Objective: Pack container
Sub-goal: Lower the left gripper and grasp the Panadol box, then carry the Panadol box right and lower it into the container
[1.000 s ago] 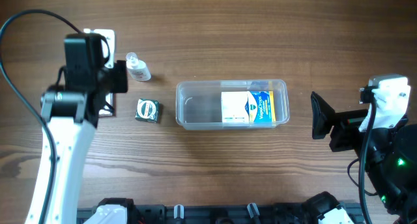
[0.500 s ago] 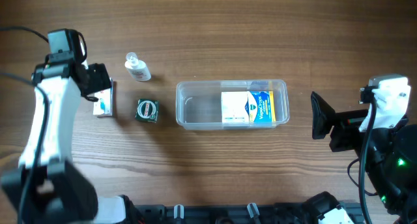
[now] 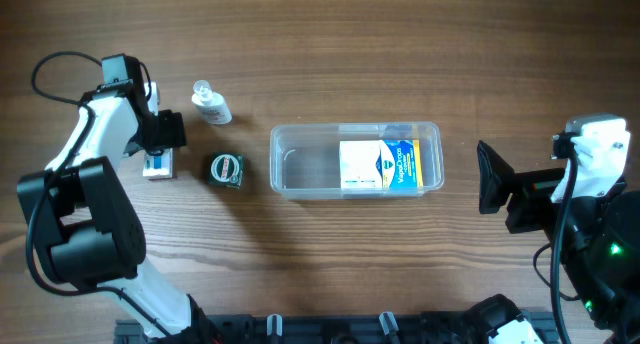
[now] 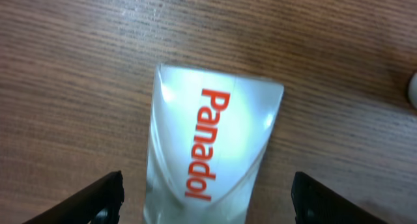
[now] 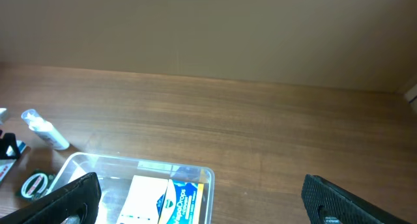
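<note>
Far left: left gripper (image 4: 207, 199) hangs over a white Panadol box (image 4: 210, 142) lying flat on the wooden table (image 3: 350, 44). The wrist view shows its fingers (image 4: 104, 196) spread wide, one on each side of the box, with wood showing between each finger and the box. The tips sit at the frame's lower edge, so we cannot say how near the table they are.

Just right of the box: a small clear bottle (image 3: 211, 104) with a white label, standing upright. Nearer us, a small dark square box (image 3: 227, 170) with a round mark on top. The two are apart.

Centre: the container (image 3: 298, 170), long side running left to right, open top. A white, blue and yellow carton (image 3: 378, 165) lies flat in its right half; the left half shows bare floor.

Far right: right gripper (image 5: 205, 201), well apart from the container, facing it, fingers (image 5: 73, 196) held wide apart, gripping nothing.
</note>
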Controlling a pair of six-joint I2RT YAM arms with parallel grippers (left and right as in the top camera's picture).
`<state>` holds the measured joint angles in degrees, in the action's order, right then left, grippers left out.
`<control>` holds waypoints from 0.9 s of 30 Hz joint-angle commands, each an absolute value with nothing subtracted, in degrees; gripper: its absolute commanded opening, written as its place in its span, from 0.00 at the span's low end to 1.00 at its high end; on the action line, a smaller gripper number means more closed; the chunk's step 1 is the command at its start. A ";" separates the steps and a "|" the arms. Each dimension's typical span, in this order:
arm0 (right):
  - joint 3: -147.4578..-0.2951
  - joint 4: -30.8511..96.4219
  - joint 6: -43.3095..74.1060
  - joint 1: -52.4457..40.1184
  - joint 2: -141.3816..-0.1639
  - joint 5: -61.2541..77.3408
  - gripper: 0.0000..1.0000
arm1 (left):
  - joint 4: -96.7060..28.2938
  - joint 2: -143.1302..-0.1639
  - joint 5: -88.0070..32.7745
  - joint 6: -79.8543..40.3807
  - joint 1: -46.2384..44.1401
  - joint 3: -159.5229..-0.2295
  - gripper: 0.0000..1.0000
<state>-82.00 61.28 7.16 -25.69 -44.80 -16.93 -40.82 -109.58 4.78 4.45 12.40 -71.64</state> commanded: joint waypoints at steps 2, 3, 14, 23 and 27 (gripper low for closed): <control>-82.02 61.17 6.02 -25.47 -45.06 -16.23 1.00 | -40.47 -112.53 4.08 5.80 12.78 -71.79 0.83; -82.02 61.17 6.02 -25.47 -45.06 -16.23 1.00 | -40.49 -113.32 4.10 5.80 12.78 -71.79 0.82; -82.02 61.17 6.04 -25.47 -45.06 -16.23 1.00 | -41.36 -112.95 3.88 5.26 12.75 -72.05 0.39; -82.02 61.17 6.04 -25.47 -45.06 -16.23 1.00 | -55.11 -100.14 3.86 0.91 11.53 -78.87 0.27; -82.02 61.17 6.02 -25.47 -45.06 -16.23 1.00 | -59.31 -92.66 3.86 0.80 9.08 -79.46 0.30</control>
